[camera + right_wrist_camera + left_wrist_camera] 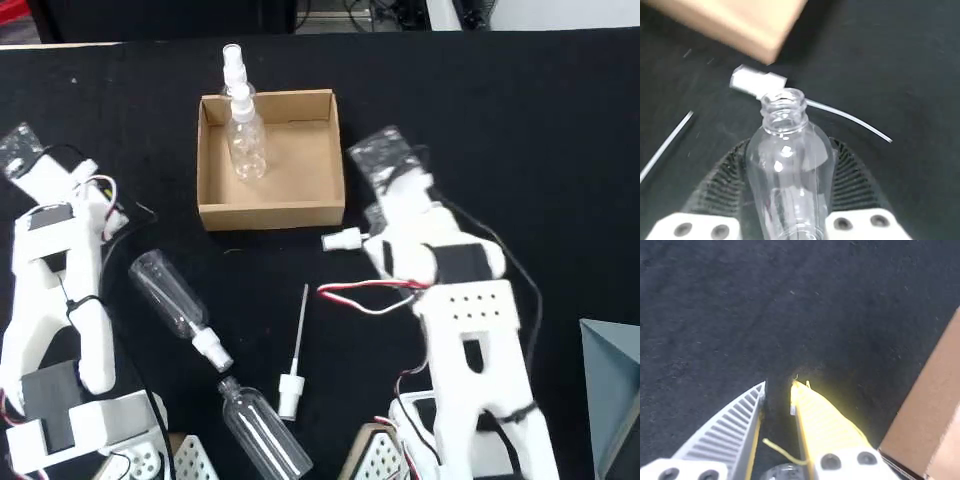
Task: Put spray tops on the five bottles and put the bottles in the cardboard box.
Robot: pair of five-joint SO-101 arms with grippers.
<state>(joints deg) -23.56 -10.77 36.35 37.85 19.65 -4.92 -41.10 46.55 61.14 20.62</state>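
checking the right gripper first: state? (a)

clamped on an open-necked bottle, one finger on each side of the body, neck pointing out ahead of the hand. (b)

what lies off the neck? (a)

a spray top, on its side on the black table, just beyond the neck rim. its long axis runs roughly square to the bottle's axis, and its dip tube trails away from the cardboard box. judgement: the top must be lifted and turned, tube first, into the neck. (b)

which arm takes it? (a)

the left gripper is free: fingers a little apart, nothing between them, over bare table beside a box wall. it sits at the opposite side of the box, well apart from the top. the right hand is nearest but occupied. (b)

clearance? (a)

tight on one side: the box corner is near the top. open table lies on the side away from the box. a second loose top and a lying bottle rest nearer the arm bases. a capped bottle is in the box. (b)
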